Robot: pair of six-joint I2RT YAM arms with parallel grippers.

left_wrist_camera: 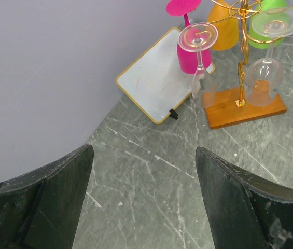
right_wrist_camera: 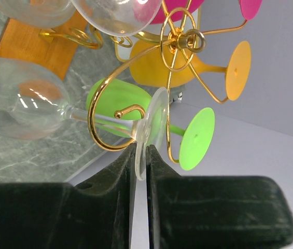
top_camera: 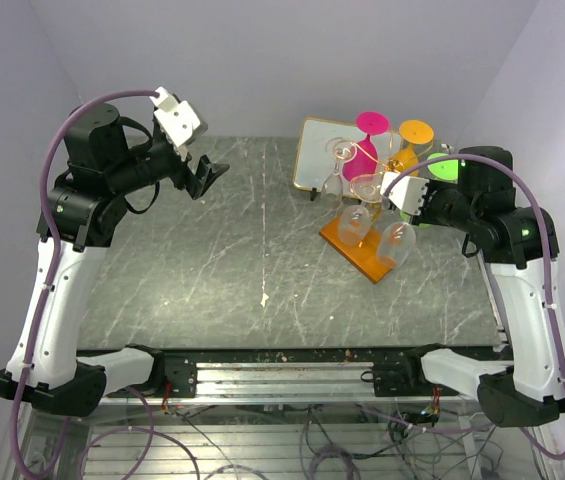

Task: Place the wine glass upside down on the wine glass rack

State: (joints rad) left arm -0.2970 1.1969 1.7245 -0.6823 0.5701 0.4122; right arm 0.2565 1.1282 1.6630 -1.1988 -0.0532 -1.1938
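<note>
Grey marbled stone forms the surface [top_camera: 242, 260], and two robot arms are mounted at its near edge. Toward its far right, a rack [left_wrist_camera: 243, 52] of curled gold wire is fixed on an orange-brown wooden base [left_wrist_camera: 239, 109]. Glasses are hung from its arms, feet up and bowls down: a pink glass [left_wrist_camera: 190, 54], an orange glass [right_wrist_camera: 162, 65], a green glass [right_wrist_camera: 117, 98] and clear ones.

In the right wrist view, a clear wine glass [right_wrist_camera: 22, 106] is seen with its stem lying inside one gold curl of the rack. Its bowl is on one side of the wire and its round foot on the other. That foot is pinched edge-on by the right tool [right_wrist_camera: 141, 155], which is closed almost completely, with only the thin glass disc between its fingers.

The left tool [left_wrist_camera: 143, 150] is held above the left part of the surface, well apart from the rack. Its jaws are spread wide and nothing is held in them. A gold-framed panel [left_wrist_camera: 154, 83] is set just beside the rack, on its far side.
</note>
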